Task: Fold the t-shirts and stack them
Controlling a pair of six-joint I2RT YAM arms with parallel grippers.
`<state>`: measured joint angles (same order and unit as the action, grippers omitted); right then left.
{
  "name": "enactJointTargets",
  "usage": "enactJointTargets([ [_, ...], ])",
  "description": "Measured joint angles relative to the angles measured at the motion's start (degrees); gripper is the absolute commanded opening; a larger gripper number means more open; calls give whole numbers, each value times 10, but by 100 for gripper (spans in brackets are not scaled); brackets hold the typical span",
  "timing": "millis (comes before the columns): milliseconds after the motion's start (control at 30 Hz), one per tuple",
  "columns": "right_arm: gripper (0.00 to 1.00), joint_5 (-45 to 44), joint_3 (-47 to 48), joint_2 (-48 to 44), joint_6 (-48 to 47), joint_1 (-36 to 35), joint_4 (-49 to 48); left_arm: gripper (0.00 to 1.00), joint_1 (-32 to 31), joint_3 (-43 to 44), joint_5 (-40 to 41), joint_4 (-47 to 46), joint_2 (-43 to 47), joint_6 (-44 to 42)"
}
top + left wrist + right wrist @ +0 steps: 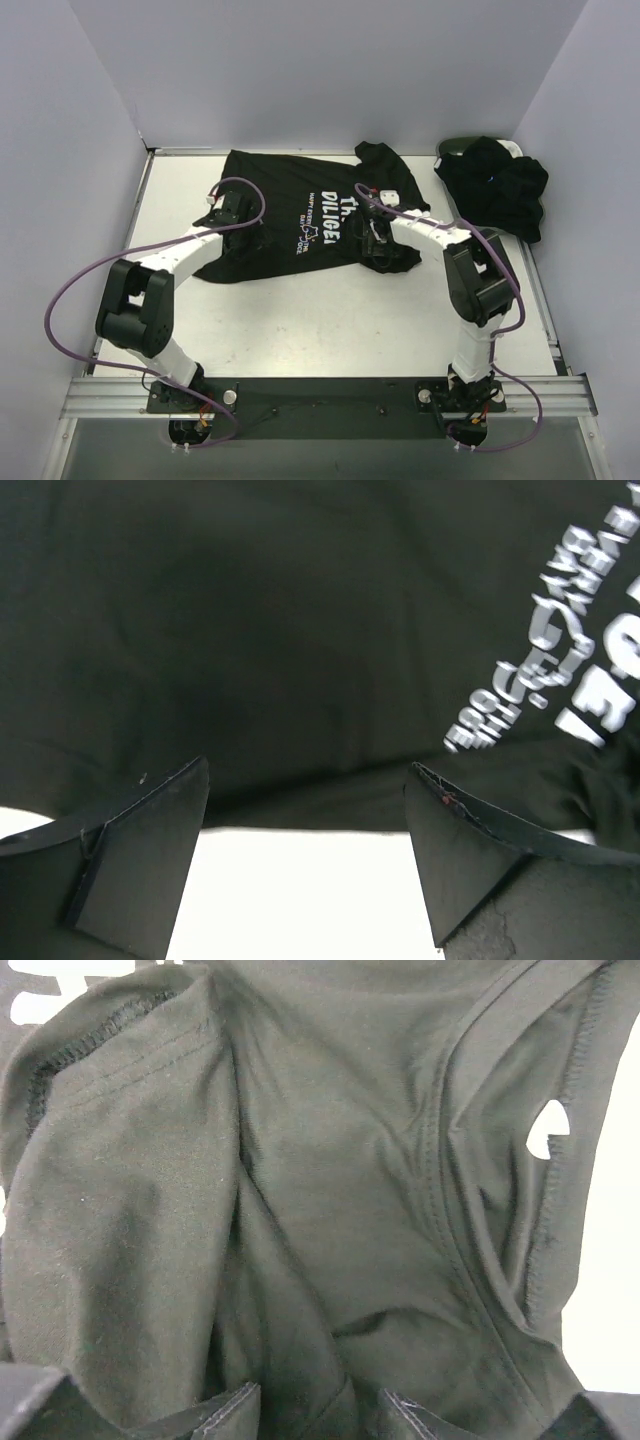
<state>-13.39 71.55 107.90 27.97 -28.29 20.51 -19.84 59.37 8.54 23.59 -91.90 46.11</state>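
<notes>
The black printed t-shirt (300, 215) lies spread on the desk (330, 320). The left gripper (305, 775) gapes empty at its hem, likely for pinching. The right gripper (315, 1400) is half-closed around bunched cloth by a seam; I cannot tell whether it grips.

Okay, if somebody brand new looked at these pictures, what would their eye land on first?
The black t-shirt with white lettering, spread across the middle of the table. The right gripper straddles a bunched fold at its right side, and the left gripper hangs open over its left edge. A heap of dark shirts sits at the far right.
</notes>
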Motion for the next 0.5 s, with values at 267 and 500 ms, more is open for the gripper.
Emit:
enactJointTargets([
  [267, 0, 5, -7, 13, 4, 1, -16, 88, 23, 5, 0, 2, -57, 2],
  [500, 0, -42, -95, -76, 15, 1, -12, 88, 31, -1, 10, 1, -60, 4],
])
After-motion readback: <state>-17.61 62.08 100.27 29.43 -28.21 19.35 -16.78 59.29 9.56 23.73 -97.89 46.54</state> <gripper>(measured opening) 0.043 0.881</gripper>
